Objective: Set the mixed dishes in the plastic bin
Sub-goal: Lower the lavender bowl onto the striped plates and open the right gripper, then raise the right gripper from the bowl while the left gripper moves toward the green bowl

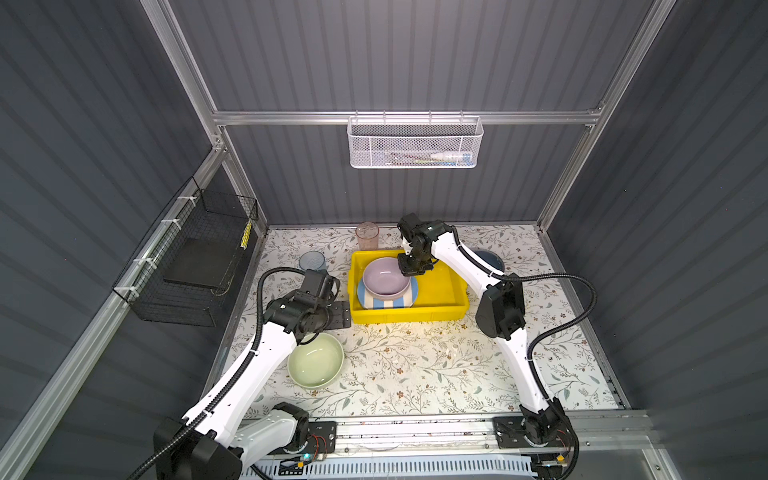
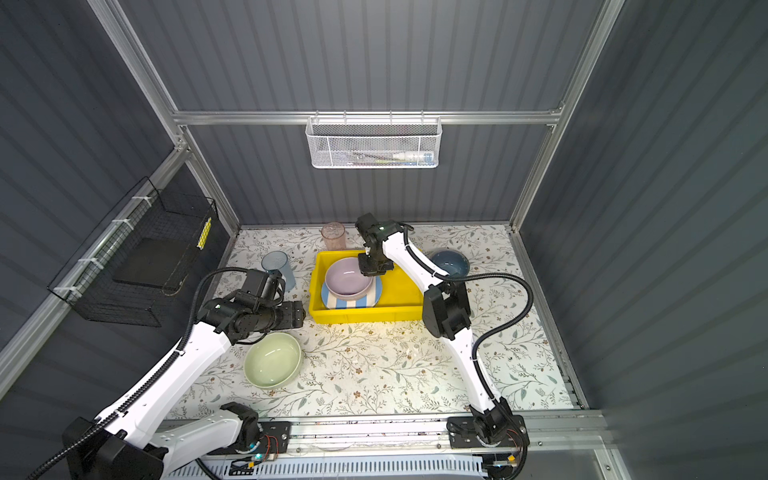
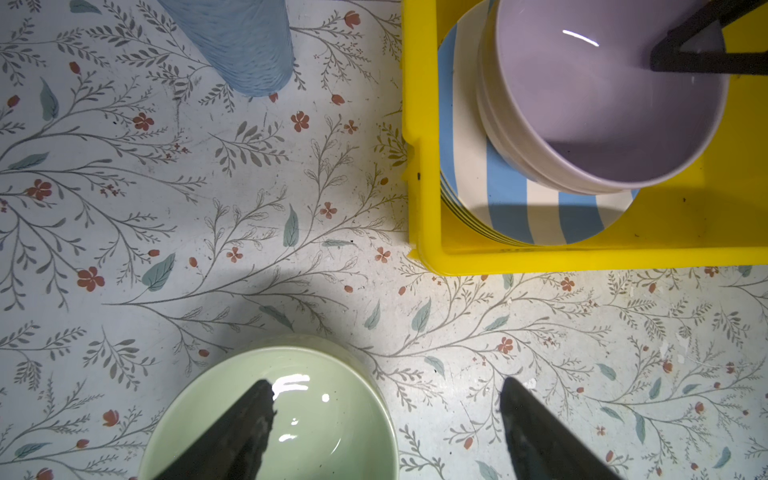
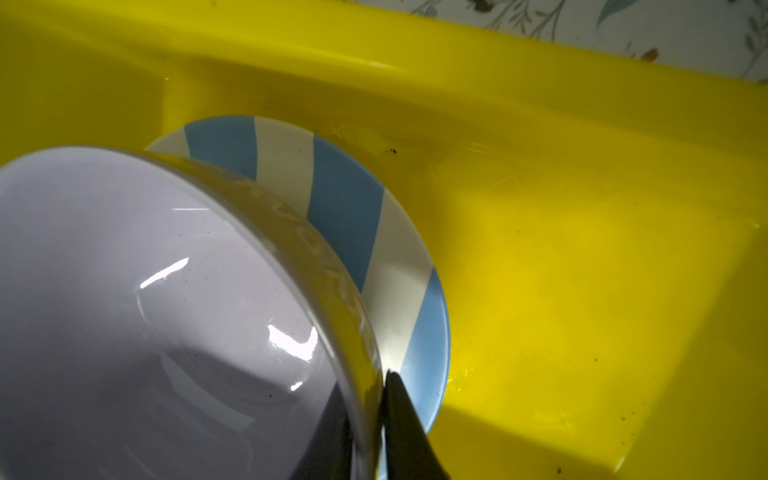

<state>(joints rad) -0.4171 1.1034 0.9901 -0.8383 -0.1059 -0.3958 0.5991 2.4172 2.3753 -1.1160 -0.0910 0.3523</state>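
Wrist and overhead views: right end effector [image 4: 365, 395] narrow astride lilac ceramic bowl [image 4: 124, 311], grip uncertain; bowl on blue-white striped round plate [image 4: 345, 208] inside yellow plastic bin [image 4: 374, 62]; left end effector [image 3: 386, 382] wide over pale green bowl [image 3: 332, 415]; blue bowl [image 2: 451, 262], pink translucent tumbler [image 1: 367, 235], blue translucent tumbler [image 1: 311, 261] waiting on tabletop [image 1: 415, 374].

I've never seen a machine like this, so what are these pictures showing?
It is a robot with two white arms, each ending in a pincer. Two pictures look down from above; two come from cameras on the wrists. On the flowery table stand a yellow bin, a green bowl, a blue bowl, a blue tumbler and a pink tumbler. In the bin a lilac bowl sits on a striped plate. The right pincer straddles that bowl's rim; whether it squeezes, I cannot tell. The left pincer is open and empty, near the green bowl.
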